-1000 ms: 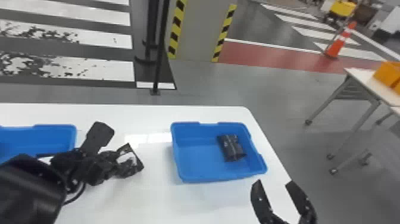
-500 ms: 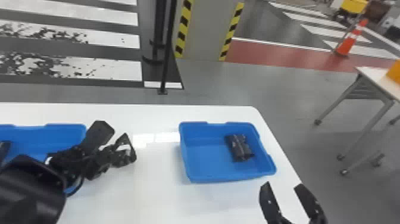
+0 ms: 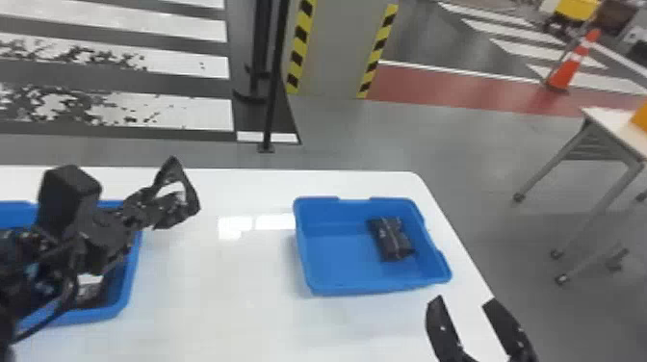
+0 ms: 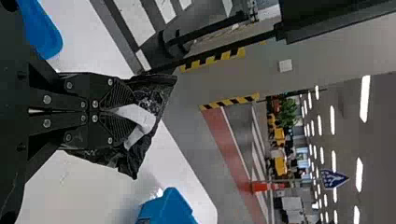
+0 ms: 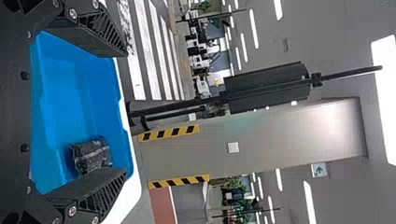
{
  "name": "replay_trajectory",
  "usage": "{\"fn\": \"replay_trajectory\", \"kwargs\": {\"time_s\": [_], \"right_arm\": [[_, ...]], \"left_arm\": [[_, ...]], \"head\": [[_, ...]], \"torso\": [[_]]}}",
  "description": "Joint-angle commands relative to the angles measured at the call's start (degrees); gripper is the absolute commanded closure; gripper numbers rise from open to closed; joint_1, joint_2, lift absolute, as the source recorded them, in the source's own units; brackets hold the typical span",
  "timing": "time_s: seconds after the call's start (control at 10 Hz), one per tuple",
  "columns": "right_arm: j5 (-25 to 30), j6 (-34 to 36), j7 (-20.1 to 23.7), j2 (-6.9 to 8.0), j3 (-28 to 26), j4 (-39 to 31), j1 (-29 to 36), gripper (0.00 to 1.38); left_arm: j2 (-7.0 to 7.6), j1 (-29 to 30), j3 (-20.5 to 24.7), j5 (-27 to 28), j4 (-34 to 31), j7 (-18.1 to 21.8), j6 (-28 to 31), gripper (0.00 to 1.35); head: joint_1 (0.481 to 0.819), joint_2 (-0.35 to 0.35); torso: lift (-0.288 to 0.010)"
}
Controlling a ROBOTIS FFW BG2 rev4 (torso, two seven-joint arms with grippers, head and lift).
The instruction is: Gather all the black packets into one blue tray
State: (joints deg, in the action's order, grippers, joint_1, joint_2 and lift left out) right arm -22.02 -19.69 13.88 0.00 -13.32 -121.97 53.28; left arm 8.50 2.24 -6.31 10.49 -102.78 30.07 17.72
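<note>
Black packet clamped in the left claw, 1 more in the right-hand tray

The held black packet [image 4: 153, 99], with a white patch on it, is up in the air over the bench [image 3: 231, 298], between the 2 blue trays in the head view. The left claw [image 3: 144, 204] is closed on it. A second packet [image 3: 392, 238] lies inside the right-hand tray [image 3: 375, 290], toward its right wall. The left-hand tray [image 3: 131, 269], partly behind the left arm, has a dark item [image 3: 91, 292] with a pale patch in it. The right claw [image 3: 464, 301] hangs near the right-hand tray, its 2 fingers apart.
</note>
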Motion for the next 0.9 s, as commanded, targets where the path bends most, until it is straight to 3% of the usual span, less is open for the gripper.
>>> {"fn": "replay_trajectory", "kwargs": {"time_s": [0.0,0.2,0.5,0.6,0.7,0.8], "right_arm": [[-0.03,0.00,0.00,0.05,-0.04,-0.16,0.29,0.15],[-0.03,0.14,0.00,0.05,0.07,-0.16,0.43,0.15],[-0.03,0.84,0.09,0.05,0.53,-0.16,0.15,0.15],[-0.03,1.12,0.18,0.05,0.64,-0.16,0.01,0.15],[-0.03,1.41,0.18,0.05,0.64,-0.16,0.15,0.15],[-0.03,1.97,0.36,0.05,0.64,-0.16,0.01,0.15]], "left_arm": [[-0.32,9.43,8.36,0.48,-12.03,0.69,1.82,1.21],[-1.03,16.18,16.70,0.83,-19.07,1.39,2.95,1.21],[-1.29,18.43,24.93,4.14,-19.49,2.62,0.84,1.21],[-1.29,19.13,27.67,4.37,-19.49,3.06,0.56,1.14],[-1.38,20.40,30.07,3.57,-19.21,3.15,1.12,0.70],[-2.08,21.38,32.81,3.34,-18.08,3.06,-1.27,0.15]], "head": [[0.695,-0.267],[0.695,-0.169],[0.695,-0.044],[0.695,-0.020],[0.695,0.033],[0.695,0.073]], "torso": [[-0.110],[-0.110],[-0.110],[-0.110],[-0.110],[-0.110]]}}
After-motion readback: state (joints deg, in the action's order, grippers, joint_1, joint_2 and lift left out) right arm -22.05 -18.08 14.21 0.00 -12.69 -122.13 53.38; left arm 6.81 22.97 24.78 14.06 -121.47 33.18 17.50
